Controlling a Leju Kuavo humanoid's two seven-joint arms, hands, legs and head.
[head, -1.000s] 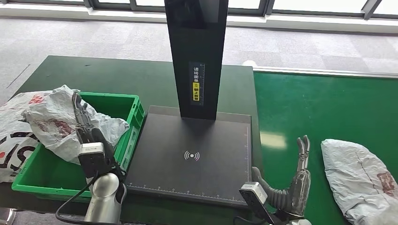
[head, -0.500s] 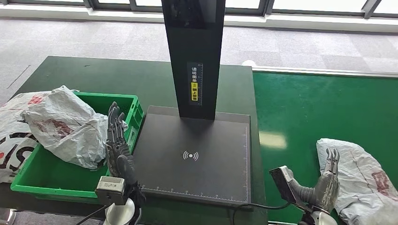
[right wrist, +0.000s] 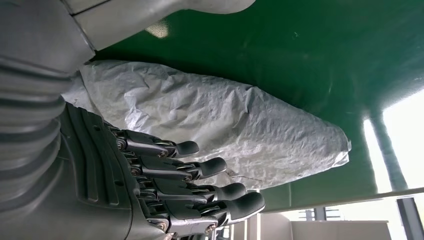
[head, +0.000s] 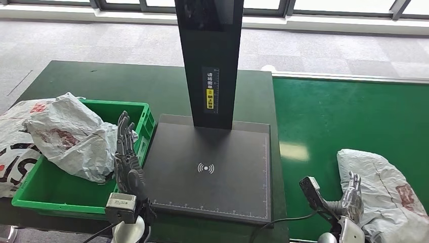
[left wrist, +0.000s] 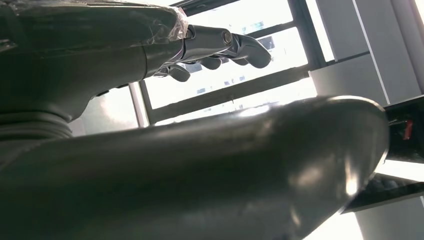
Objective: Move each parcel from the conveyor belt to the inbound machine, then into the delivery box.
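Two robot hands: both empty, fingers extended & apart, no grip on anything.
Left robot hand (head: 126,152): raised by the right wall of the green delivery box (head: 35,200), fingers pointing away from the robot, beside the bagged parcel in the box; touching or not, can't tell. Wrist view: fingers (left wrist: 240,47) straight out against bright windows, nothing between them.
Right robot hand (head: 351,197): low at the near edge of the conveyor belt (head: 349,111), at the left end of the grey parcel (head: 384,195). Wrist view: fingers (right wrist: 200,170) stretched out over the parcel's crinkled surface, a gap showing; contact can't be told.
Grey parcel: lies on the green belt, right of the inbound machine, long & crumpled, red print on the bag.
Inbound machine (head: 210,167): black flat pad w/ scan symbol at centre, nothing on it; black upright post w/ yellow label at the rear.
Delivery box: left of the machine on the dark green bench (head: 116,81); white plastic-bag parcel (head: 71,136) sits in it, draped over the left rim.
Outside box: another printed bag (head: 12,152) against its left side.
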